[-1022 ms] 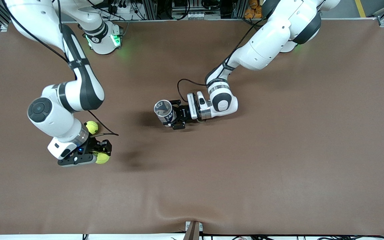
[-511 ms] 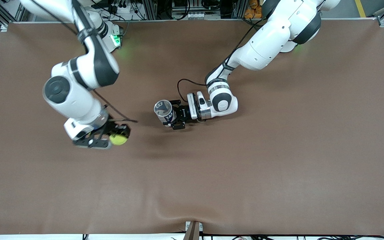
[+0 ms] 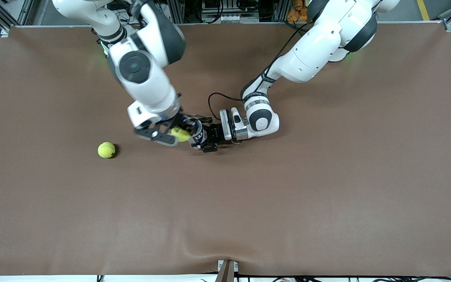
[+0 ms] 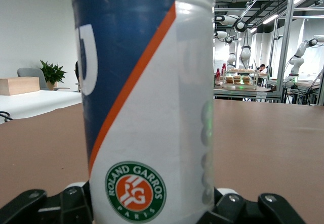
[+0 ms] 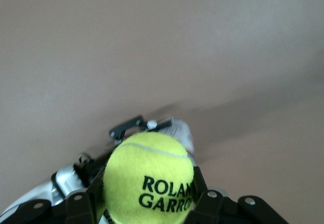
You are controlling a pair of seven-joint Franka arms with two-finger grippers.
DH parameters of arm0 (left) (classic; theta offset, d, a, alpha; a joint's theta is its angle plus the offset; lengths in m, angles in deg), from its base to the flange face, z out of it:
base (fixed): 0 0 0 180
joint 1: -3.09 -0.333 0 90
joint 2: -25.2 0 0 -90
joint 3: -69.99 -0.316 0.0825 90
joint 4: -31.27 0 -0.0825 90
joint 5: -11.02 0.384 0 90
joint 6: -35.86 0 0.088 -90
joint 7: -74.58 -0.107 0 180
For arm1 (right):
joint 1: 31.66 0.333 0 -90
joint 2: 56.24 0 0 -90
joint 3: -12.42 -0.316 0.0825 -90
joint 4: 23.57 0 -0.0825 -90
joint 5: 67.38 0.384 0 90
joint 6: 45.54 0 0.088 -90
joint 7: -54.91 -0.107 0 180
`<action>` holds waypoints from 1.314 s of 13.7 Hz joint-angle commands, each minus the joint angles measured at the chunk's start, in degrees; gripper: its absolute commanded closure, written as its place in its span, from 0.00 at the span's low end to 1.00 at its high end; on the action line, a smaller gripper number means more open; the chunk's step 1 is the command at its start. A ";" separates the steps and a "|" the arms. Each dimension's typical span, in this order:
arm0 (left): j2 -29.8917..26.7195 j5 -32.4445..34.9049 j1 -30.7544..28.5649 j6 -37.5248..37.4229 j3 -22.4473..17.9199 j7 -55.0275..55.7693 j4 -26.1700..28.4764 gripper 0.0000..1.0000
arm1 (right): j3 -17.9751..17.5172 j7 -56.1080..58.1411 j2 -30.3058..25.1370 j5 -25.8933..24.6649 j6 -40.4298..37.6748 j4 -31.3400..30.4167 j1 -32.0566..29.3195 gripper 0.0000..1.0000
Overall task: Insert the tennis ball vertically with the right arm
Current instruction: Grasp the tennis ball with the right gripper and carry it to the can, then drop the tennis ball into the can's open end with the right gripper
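Note:
My right gripper [image 3: 179, 134] is shut on a yellow-green tennis ball [image 3: 181, 134] printed "ROLAND GARROS" [image 5: 149, 176]. It hangs right over the open top of an upright tennis-ball can [image 3: 198, 135]. The can is blue and white with an orange stripe [image 4: 147, 97], and in the front view the ball hides part of it. My left gripper [image 3: 205, 138] reaches in from the side, low over the table, and is shut on the can's lower part [image 4: 152, 206]. The right gripper [image 5: 149, 196] has a finger on either side of the ball.
A second tennis ball [image 3: 106, 150] lies loose on the brown table [image 3: 288, 203], toward the right arm's end and a little nearer the front camera than the can. The left arm's black cable [image 3: 214, 98] loops above the table by its wrist.
My right arm has lifted its tennis ball from the table by the second ball and carried it across to above the can. The left arm and the can have stayed still.

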 commanded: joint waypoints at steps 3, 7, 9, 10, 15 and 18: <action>1.98 -5.09 -0.45 -1.02 1.32 -20.97 -0.15 0.35 | 0.65 -3.81 0.29 -0.79 -4.54 0.08 2.33 1.00; 2.06 -5.44 -0.27 -1.02 1.32 -21.05 -0.15 0.35 | 0.65 -3.90 0.82 -0.79 -5.25 0.16 2.42 0.79; 2.06 -5.44 -0.27 -1.02 1.32 -21.14 -0.15 0.35 | 0.65 -3.90 0.82 -0.79 -5.25 0.17 2.51 0.70; 2.06 -5.44 -0.27 -1.02 1.32 -21.14 -0.15 0.35 | 0.65 -3.90 0.82 -0.79 -5.25 0.17 2.51 0.64; 2.06 -5.44 -0.27 -0.93 1.40 -21.14 -0.07 0.35 | 0.65 -3.90 1.08 -0.79 -5.07 0.60 2.51 0.00; 2.15 -5.44 -0.27 -1.02 1.40 -21.14 -0.07 0.35 | 0.65 -3.90 1.17 -0.79 -4.99 0.78 2.51 0.00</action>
